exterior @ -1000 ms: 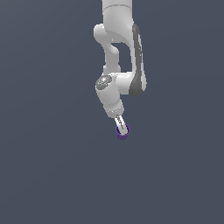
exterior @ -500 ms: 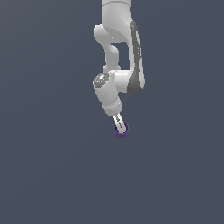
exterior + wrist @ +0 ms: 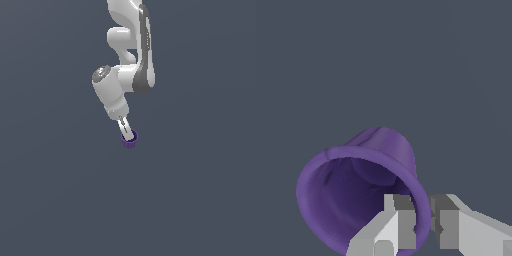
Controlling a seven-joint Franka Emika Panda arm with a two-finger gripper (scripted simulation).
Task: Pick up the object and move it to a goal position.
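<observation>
My gripper [image 3: 423,222] pinching the rim wall of the small dark purple hollow cup [image 3: 356,190], one finger inside, one outside, cup [image 3: 129,140] tilted at the white arm's [image 3: 130,55] tip, I see plain grey background.

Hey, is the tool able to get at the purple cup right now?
Yes, it seems so: the tool already pinches the purple cup's rim, one finger inside and one outside, with nothing in the way.
</observation>
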